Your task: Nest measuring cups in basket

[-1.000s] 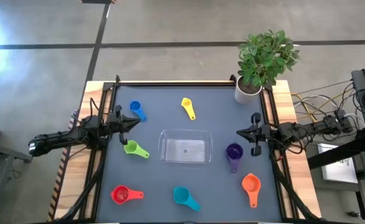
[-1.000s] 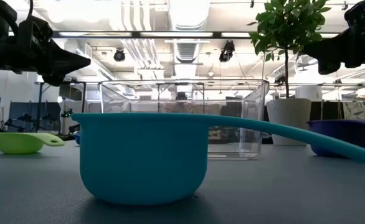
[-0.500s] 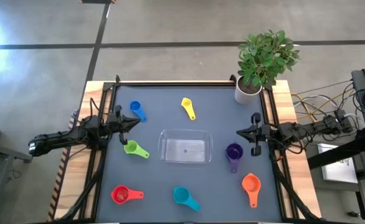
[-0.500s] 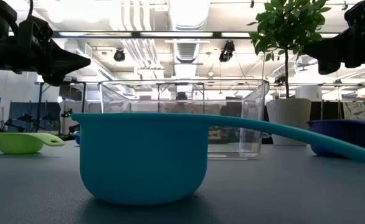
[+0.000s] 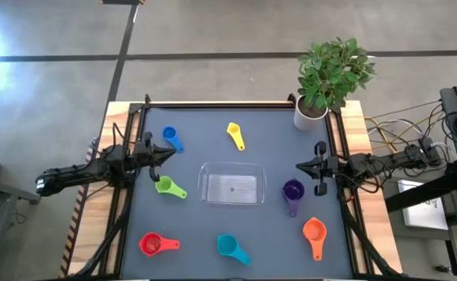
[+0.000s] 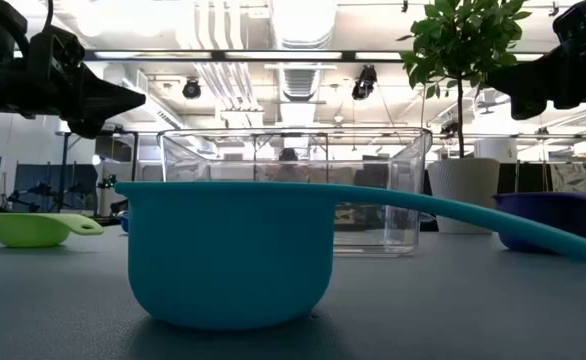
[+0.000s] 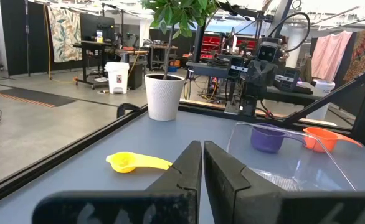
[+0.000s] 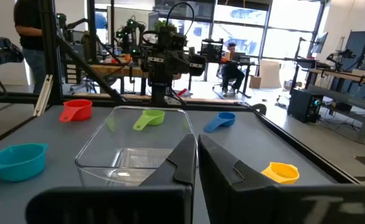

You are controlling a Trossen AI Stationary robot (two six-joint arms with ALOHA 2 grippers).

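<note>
We see nothing moved since a second ago: both the left gripper [image 5: 168,152] and right gripper [image 5: 300,165] hover closed, holding nothing. The empty basket [image 5: 230,184] sits mid-table (seven cups scattered around it).

I find no legible text, label, brand, number or sign in any view; nothing on my table or in the room behind reads.

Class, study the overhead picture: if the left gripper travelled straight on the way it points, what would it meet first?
Probably nothing nearby: the shut left gripper points across the table above the basket, eventually toward the right gripper; height is unclear.
</note>
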